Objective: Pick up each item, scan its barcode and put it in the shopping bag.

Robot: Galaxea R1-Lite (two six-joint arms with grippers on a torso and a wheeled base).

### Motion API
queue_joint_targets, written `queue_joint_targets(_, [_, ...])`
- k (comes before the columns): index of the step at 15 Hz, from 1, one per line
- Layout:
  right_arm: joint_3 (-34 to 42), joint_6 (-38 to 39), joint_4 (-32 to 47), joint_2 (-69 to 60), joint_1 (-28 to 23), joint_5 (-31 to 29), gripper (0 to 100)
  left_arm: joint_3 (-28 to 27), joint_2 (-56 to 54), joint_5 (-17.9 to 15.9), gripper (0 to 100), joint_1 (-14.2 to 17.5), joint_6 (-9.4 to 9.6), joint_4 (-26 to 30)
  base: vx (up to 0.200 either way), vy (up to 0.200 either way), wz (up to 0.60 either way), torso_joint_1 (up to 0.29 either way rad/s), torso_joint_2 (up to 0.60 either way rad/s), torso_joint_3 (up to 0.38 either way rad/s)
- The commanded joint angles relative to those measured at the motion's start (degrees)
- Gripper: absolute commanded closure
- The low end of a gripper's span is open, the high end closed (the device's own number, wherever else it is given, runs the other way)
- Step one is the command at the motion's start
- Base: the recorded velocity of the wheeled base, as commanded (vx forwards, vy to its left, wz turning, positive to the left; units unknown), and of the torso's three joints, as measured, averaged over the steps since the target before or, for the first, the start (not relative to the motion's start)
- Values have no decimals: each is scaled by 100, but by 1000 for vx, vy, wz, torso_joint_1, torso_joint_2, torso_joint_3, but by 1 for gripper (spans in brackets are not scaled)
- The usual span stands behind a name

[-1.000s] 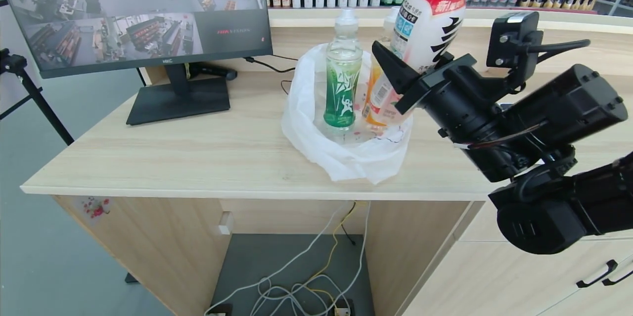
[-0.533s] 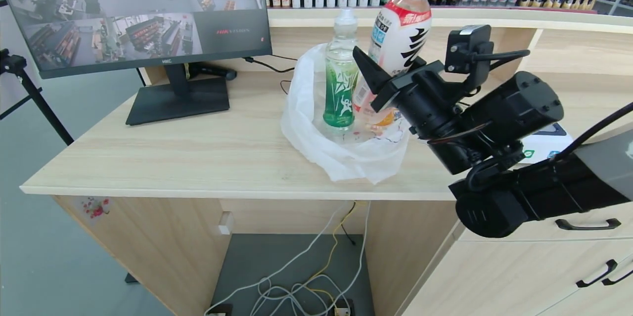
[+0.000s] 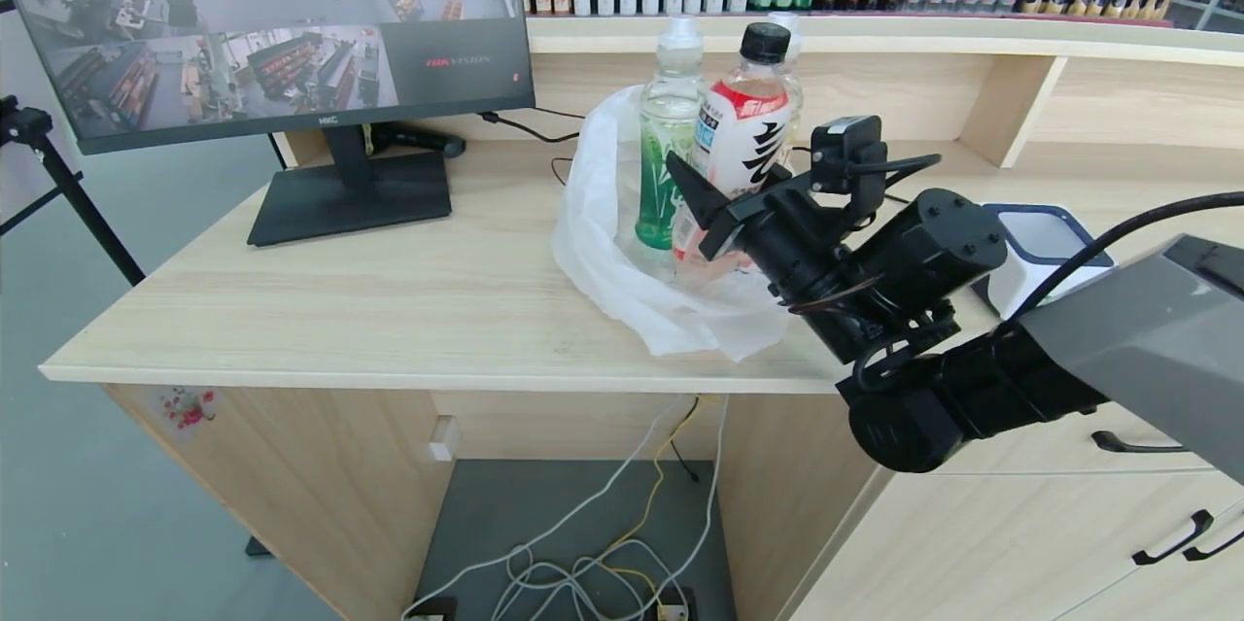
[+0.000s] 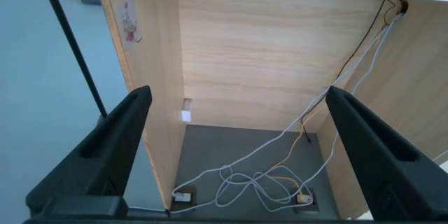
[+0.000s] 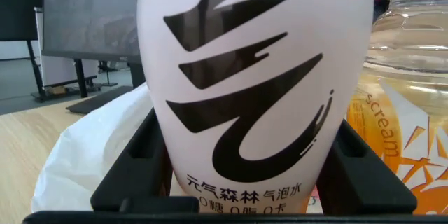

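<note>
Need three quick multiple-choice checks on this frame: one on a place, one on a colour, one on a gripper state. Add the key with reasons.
1. Where is the green-labelled bottle?
A. Lying flat on the counter
B. Standing in the shopping bag
C. On the back shelf

2. What colour is the cap of the white-labelled bottle held by the right gripper?
A. White
B. Black
C. Green

3. What state is the left gripper in?
A. Shut on a cable
B. Shut on a bottle
C. Open, holding nothing

Key:
1 B: it stands upright with the white bag gathered around its base.
2 B: the head view shows a black cap above the white label.
3 C: in the left wrist view its fingers stand wide apart with nothing gripped between them.
</note>
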Motion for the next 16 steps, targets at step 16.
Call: queue_joint_targets(16, [-87,5,-8,491,-8,-66,100,0,-2,0,0,2,-3,0,0,0,0,0,0,0])
